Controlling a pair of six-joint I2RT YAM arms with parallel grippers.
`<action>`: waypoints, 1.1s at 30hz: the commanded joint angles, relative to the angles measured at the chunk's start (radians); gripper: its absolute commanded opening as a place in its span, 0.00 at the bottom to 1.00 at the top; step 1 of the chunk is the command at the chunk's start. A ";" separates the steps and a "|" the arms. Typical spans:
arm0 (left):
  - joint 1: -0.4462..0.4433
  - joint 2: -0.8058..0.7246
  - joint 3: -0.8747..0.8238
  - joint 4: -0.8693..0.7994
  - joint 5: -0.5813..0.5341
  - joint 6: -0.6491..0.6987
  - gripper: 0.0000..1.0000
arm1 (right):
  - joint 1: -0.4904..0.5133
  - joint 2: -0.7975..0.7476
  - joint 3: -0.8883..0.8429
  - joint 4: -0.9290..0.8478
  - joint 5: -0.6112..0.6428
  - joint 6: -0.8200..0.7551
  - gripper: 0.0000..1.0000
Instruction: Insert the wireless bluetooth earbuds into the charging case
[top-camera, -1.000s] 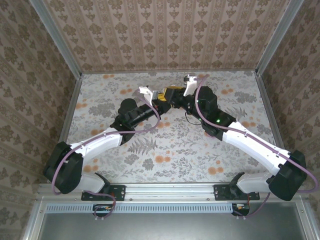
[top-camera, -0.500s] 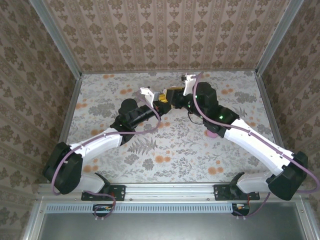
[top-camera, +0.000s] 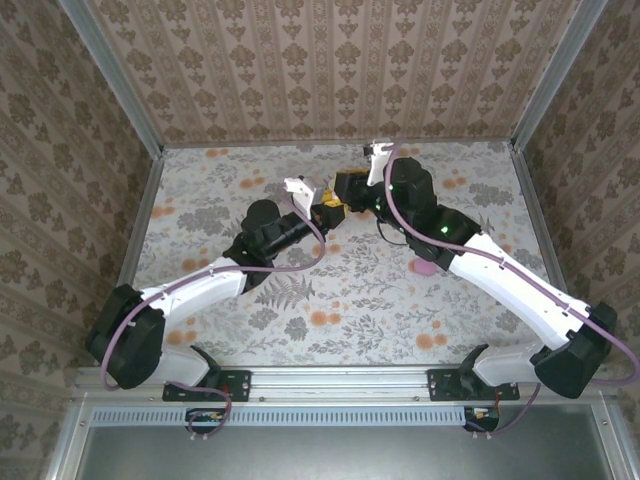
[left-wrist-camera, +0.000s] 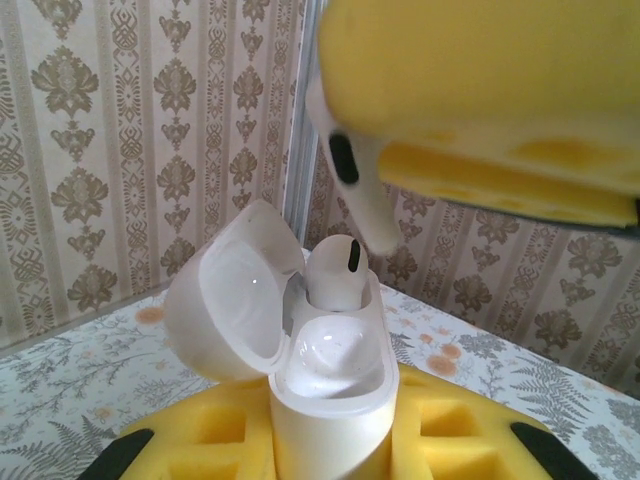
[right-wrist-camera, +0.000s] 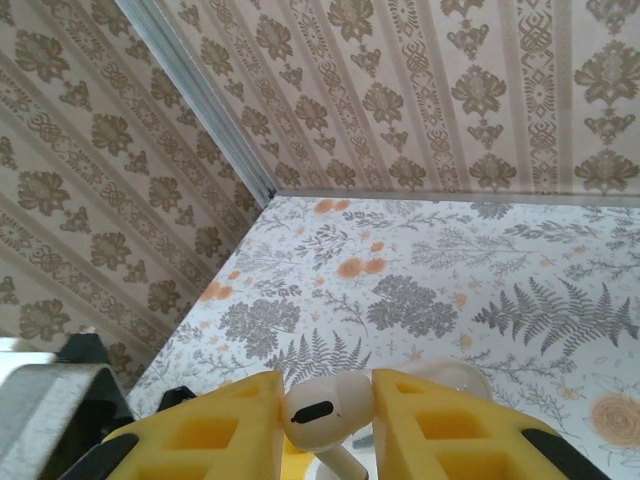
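Just changed: right arm shifted and tilted slightly by charging case (left-wrist-camera: 330, 390), both grippers still together. Small pink thing (top-camera: 425, 268) on table (top-camera: 300, 300), well right of case, now out from under arm.

Means: bud lined up, drop-in looks next.

- Left gripper (top-camera: 325, 210): squeezed tight on case, lid (left-wrist-camera: 230, 300) open.
- Second earbud (left-wrist-camera: 335, 272): already sits in far hole of case. Near hole (left-wrist-camera: 330, 355) empty.
- Right gripper (right-wrist-camera: 325, 400): nearly closed, pinches white earbud (left-wrist-camera: 350, 190) by head. Stem points down, just above case, not in yet.
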 joint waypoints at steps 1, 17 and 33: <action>-0.008 -0.013 0.025 0.017 -0.048 -0.004 0.24 | 0.009 0.001 -0.027 0.061 0.045 0.011 0.29; 0.013 -0.059 -0.029 -0.067 -0.192 0.046 0.24 | -0.010 -0.137 -0.006 -0.211 0.100 0.003 0.30; 0.076 -0.302 -0.167 -0.181 -0.285 0.133 0.24 | -0.114 0.052 -0.315 -0.531 -0.261 0.298 0.28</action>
